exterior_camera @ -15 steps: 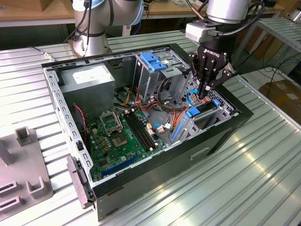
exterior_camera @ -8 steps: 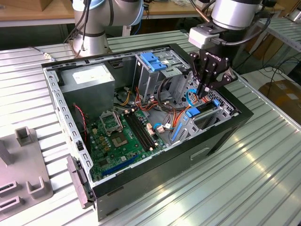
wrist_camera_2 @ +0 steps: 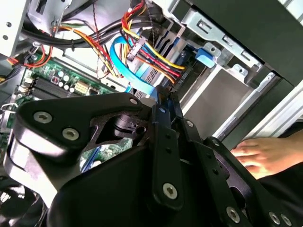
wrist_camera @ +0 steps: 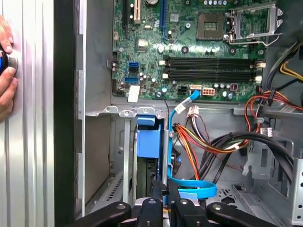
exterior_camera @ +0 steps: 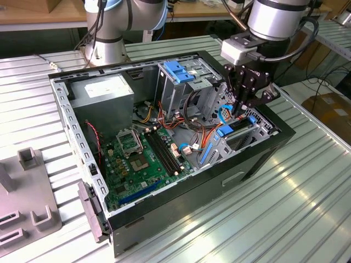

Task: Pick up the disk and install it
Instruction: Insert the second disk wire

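The disk [exterior_camera: 237, 130], dark with a bright blue carrier, sits on edge in the lower bay at the front of the open computer case [exterior_camera: 164, 213], on the exterior view's right. In the first wrist view its blue carrier [wrist_camera: 147, 142] lies just beyond my fingertips. My gripper [exterior_camera: 239, 111] hangs straight down over that bay. Its fingers [wrist_camera: 156, 208] are closed or nearly so, tips by the disk's upper edge. Whether they touch it, or hold anything there, I cannot tell.
A flat blue cable [wrist_camera: 191, 189] loops right beside the fingertips, with a bundle of coloured wires [wrist_camera: 208, 142] behind. The motherboard [exterior_camera: 142, 159], power supply [exterior_camera: 104, 93] and blue-topped drive cage [exterior_camera: 178, 71] fill the case. A person's hand [wrist_camera: 5, 80] rests outside the case wall. A grey fixture [exterior_camera: 27, 203] stands left.
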Robot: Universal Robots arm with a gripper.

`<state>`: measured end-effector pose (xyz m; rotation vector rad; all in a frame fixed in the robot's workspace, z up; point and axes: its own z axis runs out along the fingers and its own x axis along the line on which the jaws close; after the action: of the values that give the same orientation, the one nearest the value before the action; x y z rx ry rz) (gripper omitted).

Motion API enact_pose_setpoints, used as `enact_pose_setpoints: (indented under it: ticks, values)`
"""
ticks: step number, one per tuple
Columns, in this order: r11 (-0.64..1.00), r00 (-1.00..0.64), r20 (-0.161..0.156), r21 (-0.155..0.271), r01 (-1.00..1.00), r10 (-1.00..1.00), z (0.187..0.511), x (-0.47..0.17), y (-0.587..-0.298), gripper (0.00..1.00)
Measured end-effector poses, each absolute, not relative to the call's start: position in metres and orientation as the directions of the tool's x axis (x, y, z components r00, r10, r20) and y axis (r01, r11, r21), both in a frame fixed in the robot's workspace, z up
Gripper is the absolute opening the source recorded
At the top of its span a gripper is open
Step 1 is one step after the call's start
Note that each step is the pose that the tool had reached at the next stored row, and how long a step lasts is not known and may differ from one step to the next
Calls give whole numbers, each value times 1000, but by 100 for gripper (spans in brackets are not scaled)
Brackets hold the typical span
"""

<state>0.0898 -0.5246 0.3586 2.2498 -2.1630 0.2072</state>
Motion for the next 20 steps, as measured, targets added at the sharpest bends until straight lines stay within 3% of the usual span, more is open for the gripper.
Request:
enact_pose_setpoints:
  ticks: [20]
  values:
    - [-41,32,80,-110,-993,-996,353,83,-536,16]
